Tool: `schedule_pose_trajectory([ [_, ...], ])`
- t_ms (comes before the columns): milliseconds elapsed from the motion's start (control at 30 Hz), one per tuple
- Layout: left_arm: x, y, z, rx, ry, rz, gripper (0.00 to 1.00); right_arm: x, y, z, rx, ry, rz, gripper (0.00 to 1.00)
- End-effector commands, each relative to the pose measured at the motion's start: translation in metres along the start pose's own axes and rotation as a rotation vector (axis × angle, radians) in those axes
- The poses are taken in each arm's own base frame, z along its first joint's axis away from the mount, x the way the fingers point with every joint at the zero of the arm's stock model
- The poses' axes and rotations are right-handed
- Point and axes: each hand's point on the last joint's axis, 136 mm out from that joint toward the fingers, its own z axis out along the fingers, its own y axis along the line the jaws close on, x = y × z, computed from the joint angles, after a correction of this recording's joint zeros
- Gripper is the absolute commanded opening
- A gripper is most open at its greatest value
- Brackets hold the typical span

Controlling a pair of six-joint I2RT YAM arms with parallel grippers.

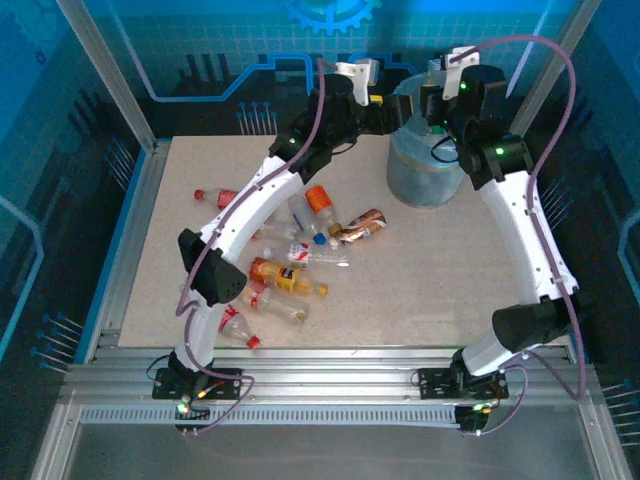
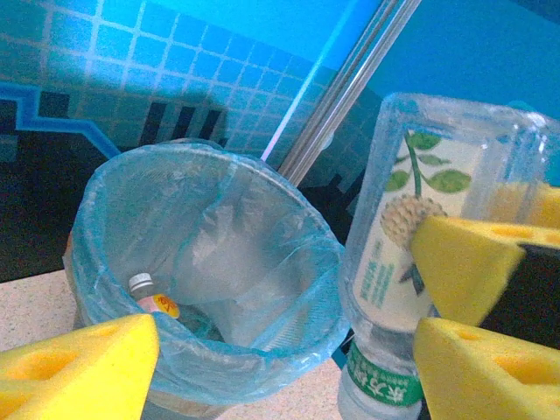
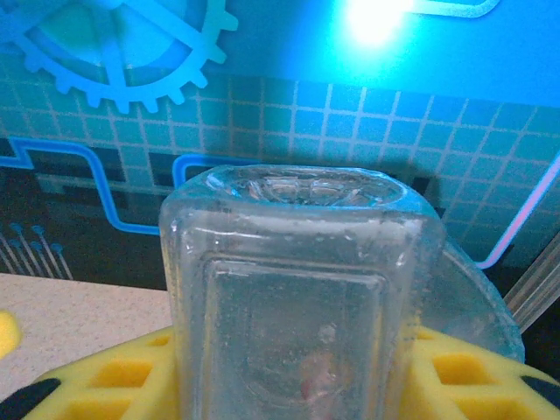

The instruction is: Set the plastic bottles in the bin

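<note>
speckled beige tabletop (image 1: 430, 290): reference surface for all positions below.

aluminium rail bed (image 1: 340, 385): several parallel grooved profiles lying along the near edge of the tabletop.

slotted pale strip (image 1: 320, 413): parallel to the rail bed, on its side away from the tabletop.

left post (image 1: 105, 70): aluminium upright at the far-left corner of the tabletop.

right post (image 1: 557, 50): aluminium upright at the far-right corner.

back wall (image 1: 200, 40): blue panel behind the far edge of the tabletop, printed with small squares and bright blue circuit-style lines.

gear graphic (image 1: 335, 12): light blue, high on the back wall.

side panel (image 1: 40, 230): blue, left of the tabletop.

light patch (image 3: 376, 17): bright spot high above the tabletop.
</note>
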Motion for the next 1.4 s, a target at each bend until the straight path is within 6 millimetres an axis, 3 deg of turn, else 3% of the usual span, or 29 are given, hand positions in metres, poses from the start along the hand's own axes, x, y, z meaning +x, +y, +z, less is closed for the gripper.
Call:
schedule_pose_trajectory([
  [0, -0.007, 0.000, 0.007, 0.018, -0.034, 0.021, 0.78, -0.022, -0.015, 0.007, 0.076, -0.062, -0.024, 0.46],
  [200, 0.004, 0.012, 0.013, -0.009, -0.003, 0.012, 0.78, -0.023, -0.004, 0.023, 0.070, -0.044, -0.048, 0.46],
  [567, 0.009, 0.047, 0.002, -0.069, 0.011, -0.018, 0.78, -0.002, 0.023, 0.079, 0.087, 0.042, -0.089, 0.47],
  [967, 0.018, 0.093, 0.003, -0.090, 0.057, -0.047, 0.79, 0.029, 0.015, 0.155, 0.172, 0.097, -0.118, 0.49],
  [1300, 0.032, 0.122, 0.016, -0.095, 0.081, -0.068, 0.79, 0.058, 0.002, 0.194, 0.154, 0.109, -0.034, 0.53],
  [1333, 0.033, 0.124, 0.017, -0.096, 0.083, -0.067, 0.79, 0.074, 0.003, 0.206, 0.150, 0.133, -0.032, 0.55],
  [1367, 0.034, 0.125, 0.018, -0.098, 0.084, -0.068, 0.79, 0.077, 0.002, 0.209, 0.148, 0.137, -0.027, 0.56],
])
